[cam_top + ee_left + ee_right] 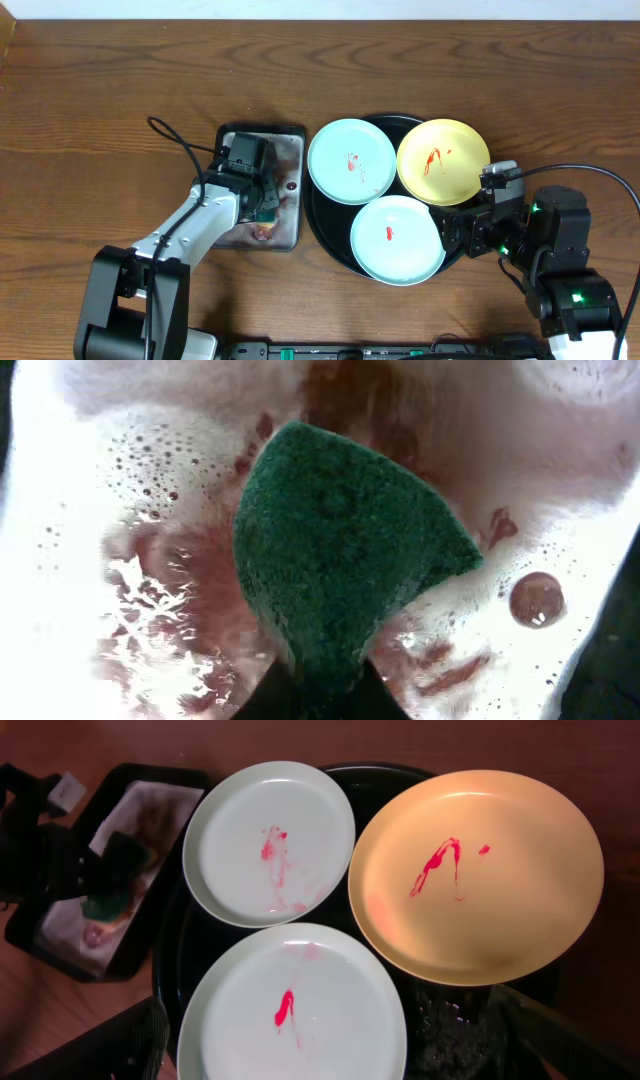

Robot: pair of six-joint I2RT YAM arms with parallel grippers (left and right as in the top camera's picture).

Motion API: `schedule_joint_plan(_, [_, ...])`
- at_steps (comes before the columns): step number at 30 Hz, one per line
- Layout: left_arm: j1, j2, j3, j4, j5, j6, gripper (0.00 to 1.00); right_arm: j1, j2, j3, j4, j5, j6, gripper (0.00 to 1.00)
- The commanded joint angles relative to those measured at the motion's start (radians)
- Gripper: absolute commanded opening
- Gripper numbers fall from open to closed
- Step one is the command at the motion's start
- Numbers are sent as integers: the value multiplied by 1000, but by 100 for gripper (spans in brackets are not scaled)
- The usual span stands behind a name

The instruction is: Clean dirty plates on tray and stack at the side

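3 smeared plates [351,160] are seen on the tray [325,222], unstacked; a sponge [340,550] is clamped by the left gripper [265,200], the right gripper [455,228] spread wide.

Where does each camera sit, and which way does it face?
Overhead: above the table, facing straight down; shows left gripper over the grey tray, right gripper at the black tray.
Left wrist: close above the grey tray's soapy water, facing the green sponge; dark fingers at bottom.
Right wrist: beside the black tray, facing three smeared plates; spread fingers at bottom corners.
Shared: overhead and right wrist show plates, both trays.
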Motion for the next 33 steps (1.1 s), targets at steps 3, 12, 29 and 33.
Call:
schedule_joint_plan(3, [2, -5, -15, -24, -9, 27, 7, -9, 0, 19, -4, -10, 9, 99])
schedule_joint_plan(12, [2, -173, 4, -79, -2, 81, 8, -9, 97, 18, -39, 26, 6, 99])
schedule_joint_plan(29, [5, -111, -16, -76, 165, 103, 7, -9, 540, 18, 3, 26, -9, 72])
schedule_joint_plan(33, [5, -123, -16, -77, 172, 108, 7, -9, 628, 18, 41, 26, -9, 57])
